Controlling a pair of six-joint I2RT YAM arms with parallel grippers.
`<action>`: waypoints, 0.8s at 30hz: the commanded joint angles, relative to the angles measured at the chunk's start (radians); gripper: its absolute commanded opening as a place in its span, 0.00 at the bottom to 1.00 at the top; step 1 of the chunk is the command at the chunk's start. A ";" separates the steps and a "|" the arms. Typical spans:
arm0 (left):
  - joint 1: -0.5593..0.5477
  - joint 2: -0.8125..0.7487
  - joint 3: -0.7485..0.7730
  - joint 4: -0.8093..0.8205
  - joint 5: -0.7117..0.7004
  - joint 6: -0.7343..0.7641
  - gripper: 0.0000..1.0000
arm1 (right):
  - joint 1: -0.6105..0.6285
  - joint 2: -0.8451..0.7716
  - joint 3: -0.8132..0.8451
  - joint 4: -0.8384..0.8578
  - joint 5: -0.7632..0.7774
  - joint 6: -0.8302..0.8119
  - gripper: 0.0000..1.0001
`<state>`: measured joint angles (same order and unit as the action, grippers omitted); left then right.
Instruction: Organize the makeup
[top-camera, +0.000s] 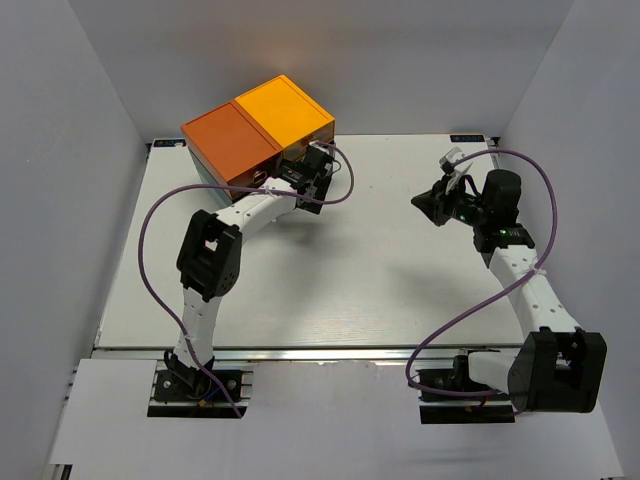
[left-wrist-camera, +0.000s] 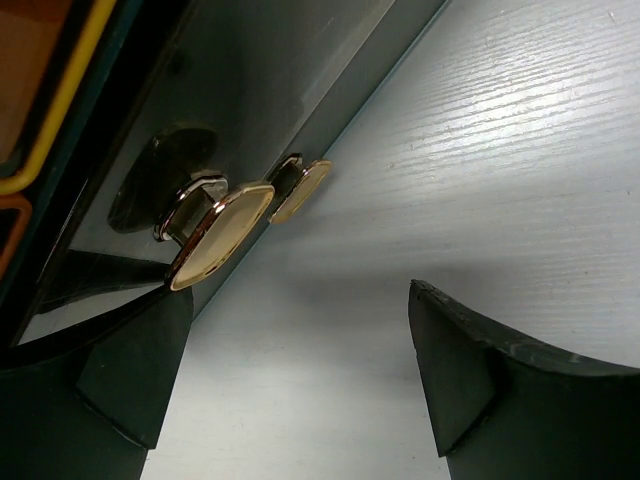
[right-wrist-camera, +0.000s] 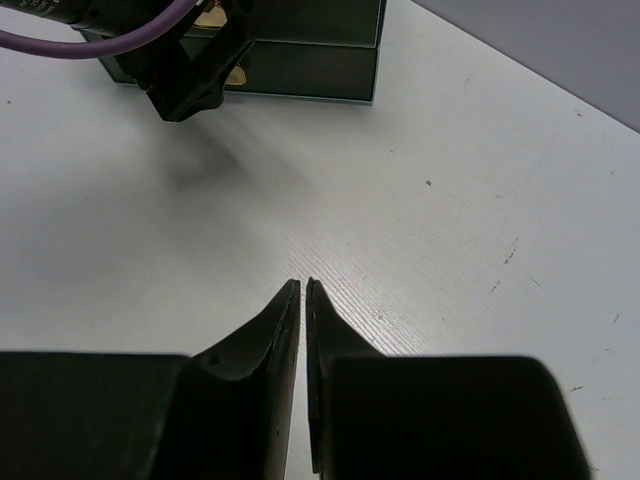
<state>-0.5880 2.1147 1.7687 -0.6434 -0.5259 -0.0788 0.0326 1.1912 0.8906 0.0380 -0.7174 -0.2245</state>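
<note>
No makeup shows in any view. The orange-topped dark-green drawer box (top-camera: 258, 130) stands at the back left of the table. My left gripper (top-camera: 318, 185) is open and empty right in front of the box. In the left wrist view its left finger (left-wrist-camera: 130, 375) sits just under a gold drawer knob (left-wrist-camera: 222, 232), with a second gold knob on the box's dark front beside it. My right gripper (top-camera: 425, 203) is shut and empty above the table at the right; its closed tips (right-wrist-camera: 303, 290) point toward the box (right-wrist-camera: 300, 45).
The white table (top-camera: 380, 270) is ringed by grey walls on the left, back and right. Purple cables loop from both arms over the table. The left arm (right-wrist-camera: 180, 60) shows at the top of the right wrist view.
</note>
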 joint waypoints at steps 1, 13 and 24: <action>0.017 -0.018 0.048 0.039 -0.062 -0.001 0.98 | -0.005 -0.002 -0.001 0.036 -0.024 0.004 0.11; 0.017 -0.048 -0.006 0.068 -0.195 0.002 0.98 | -0.005 -0.042 -0.033 -0.015 -0.025 -0.039 0.12; 0.017 -0.165 -0.136 0.106 -0.085 -0.012 0.87 | -0.005 -0.065 -0.039 -0.036 -0.040 -0.061 0.12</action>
<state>-0.5774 2.0720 1.6558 -0.5694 -0.6270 -0.0906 0.0326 1.1507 0.8543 -0.0013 -0.7311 -0.2684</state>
